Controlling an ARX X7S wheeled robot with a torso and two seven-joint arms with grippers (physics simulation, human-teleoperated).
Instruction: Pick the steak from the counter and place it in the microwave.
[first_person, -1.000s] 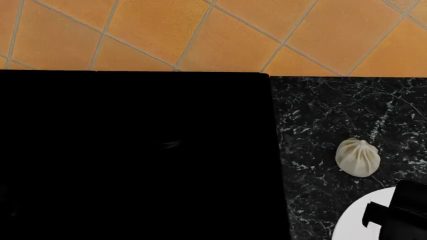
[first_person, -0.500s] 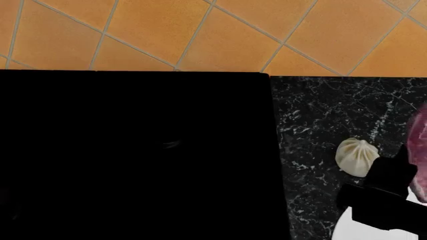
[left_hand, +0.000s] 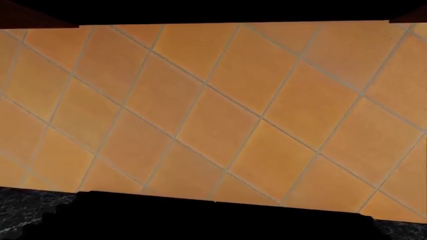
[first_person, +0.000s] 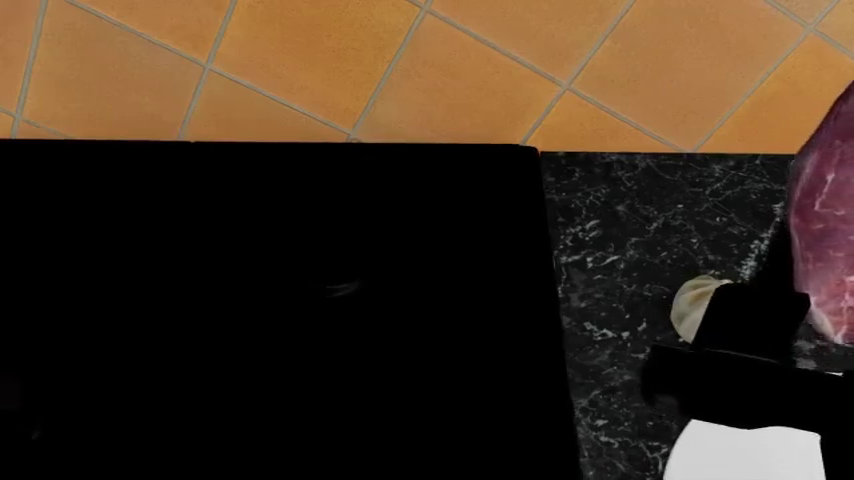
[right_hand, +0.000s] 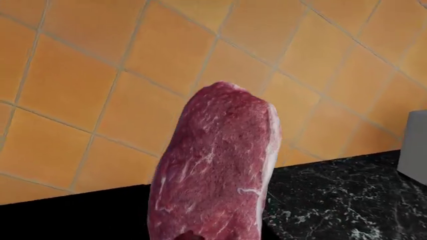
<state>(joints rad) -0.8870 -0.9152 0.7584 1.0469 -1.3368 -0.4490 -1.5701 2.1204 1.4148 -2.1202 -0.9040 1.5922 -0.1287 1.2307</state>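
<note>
Hidden stuff: the big black slab filling the left and middle of the head view is just flat black, no detail I can make out on it. The right arm is a dark silhouette low at the right, and it covers part of the dumpling and most of the white plate.
Steak: the steak is up in the air, off the worktop, standing on end in the right wrist view with its bottom cut off by the frame. In the head view it's sliced off by the right edge.
Right jaws: can't actually see them in any view, but the steak hangs right in front of the right wrist camera with nothing under it, so they're holding it.
Left jaws: not in any picture, can't tell. The left wrist camera only gets wall tiles and a black edge.
Changes: half a second ago the steak sat lower at the right edge, now it's higher, up against the tiles. The arm has come up too and hides more of the dumpling. A second ago there was no steak in the head view at all.
Surface: black worktop with white marble veins, right of the slab.
Room: orange tiled wall, tiles set diagonally with pale grout.
</note>
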